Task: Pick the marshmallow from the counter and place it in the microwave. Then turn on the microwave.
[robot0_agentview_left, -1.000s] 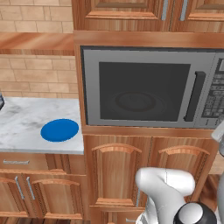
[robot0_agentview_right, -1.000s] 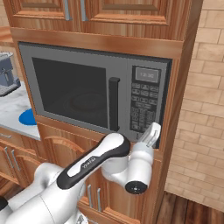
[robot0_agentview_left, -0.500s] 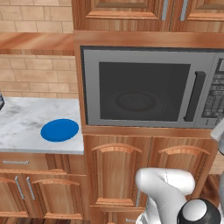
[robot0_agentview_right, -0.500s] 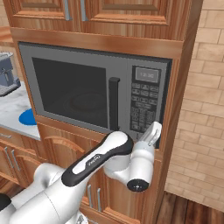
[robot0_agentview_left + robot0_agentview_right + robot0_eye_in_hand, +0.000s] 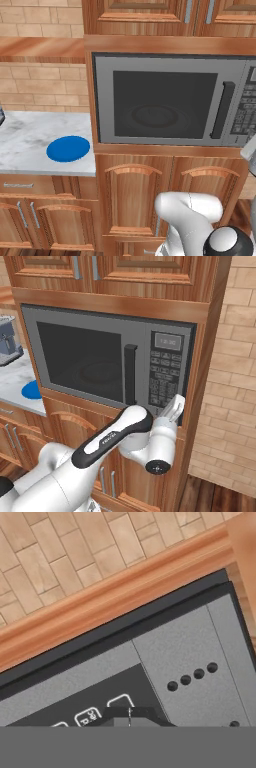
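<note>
The jaws look drawn together with nothing between them: in the hand view the two dark tips meet at a thin seam right in front of the keypad [image 5: 95,714], and in the right base view the gripper [image 5: 175,405] noses at the lower right corner of the button panel [image 5: 164,381] on the microwave [image 5: 107,363]. Whether the tips are touching a key or hanging just short of it I cannot tell.

The door is shut, its black handle [image 5: 130,375] untouched, and through the dark glass only the faint round turntable plate [image 5: 155,116] shows. I cannot make out the marshmallow inside, nor on the marble worktop [image 5: 30,150], where only the blue plate [image 5: 68,148] lies.

My reading of the risks: the tips sit low on the panel, close to its edge and the wooden trim [image 5: 172,423], so a push from here could land on the wrong key or on bare grey bezel and start nothing. A skewed approach could also slide off the flat key face.
</note>
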